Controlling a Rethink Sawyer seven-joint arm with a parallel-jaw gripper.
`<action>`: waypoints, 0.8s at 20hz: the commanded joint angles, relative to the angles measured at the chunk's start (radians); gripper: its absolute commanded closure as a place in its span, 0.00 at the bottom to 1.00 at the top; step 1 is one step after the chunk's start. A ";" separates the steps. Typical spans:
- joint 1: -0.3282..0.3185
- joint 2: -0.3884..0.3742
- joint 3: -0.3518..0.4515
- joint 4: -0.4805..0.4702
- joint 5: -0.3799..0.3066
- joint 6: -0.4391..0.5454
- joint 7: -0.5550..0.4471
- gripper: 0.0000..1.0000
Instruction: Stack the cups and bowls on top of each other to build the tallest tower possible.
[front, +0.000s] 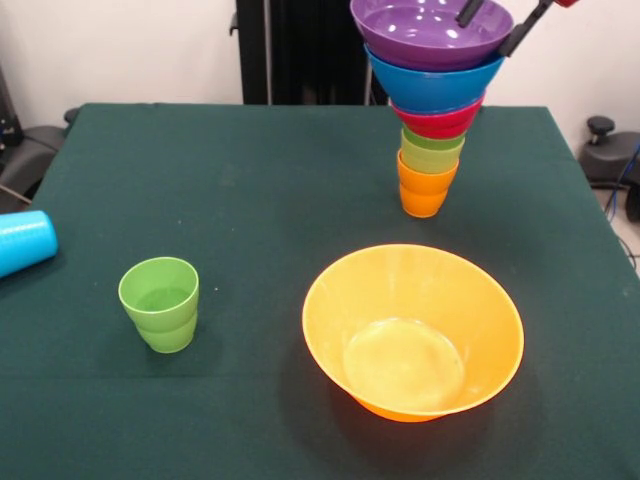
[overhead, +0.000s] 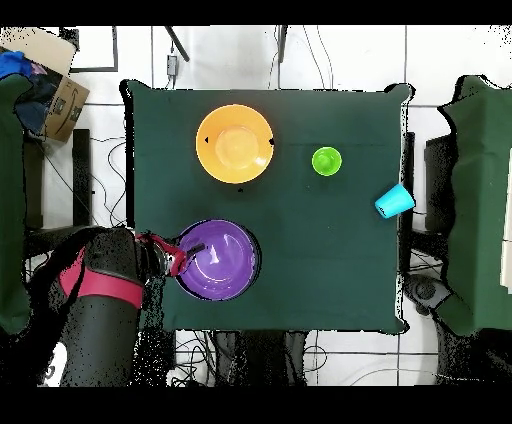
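1. The tower (front: 430, 110) stands upright on the dark green table (front: 250, 190), toward its far side in the front view. From the bottom up it is an orange cup (front: 424, 190), a lime green cup (front: 431, 150), a red bowl (front: 438, 121), a blue bowl (front: 432, 85) and a wide purple bowl (front: 428, 30), each one nested in the one below.
2. The gripper (front: 503, 20) is at the purple bowl's rim, at the tower's top. One dark finger (front: 468, 12) reaches down inside the bowl and the other lies outside its wall, so the rim sits between them. The fingers are open around that rim, though whether either pad touches it cannot be told.
3. In the overhead view the red and black arm (overhead: 100, 280) reaches the purple bowl from the side, its gripper at the bowl's edge.
4. The large orange bowl (front: 412, 332) sits upright and empty in front of the tower, well apart from it.
5. The stepped lime green cup (front: 160, 303) stands upright, mouth up, well apart from the tower, on the other side of the orange bowl.
6. The light blue cup (front: 25, 241) lies on its side at the table's edge, farthest from the tower, beyond the stepped cup.
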 joint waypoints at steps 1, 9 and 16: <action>0.004 0.021 0.051 -0.024 -0.038 -0.055 0.018 0.00; -0.003 0.018 0.063 -0.034 -0.023 -0.058 0.016 0.00; -0.004 0.017 0.066 -0.046 -0.017 -0.049 0.014 0.00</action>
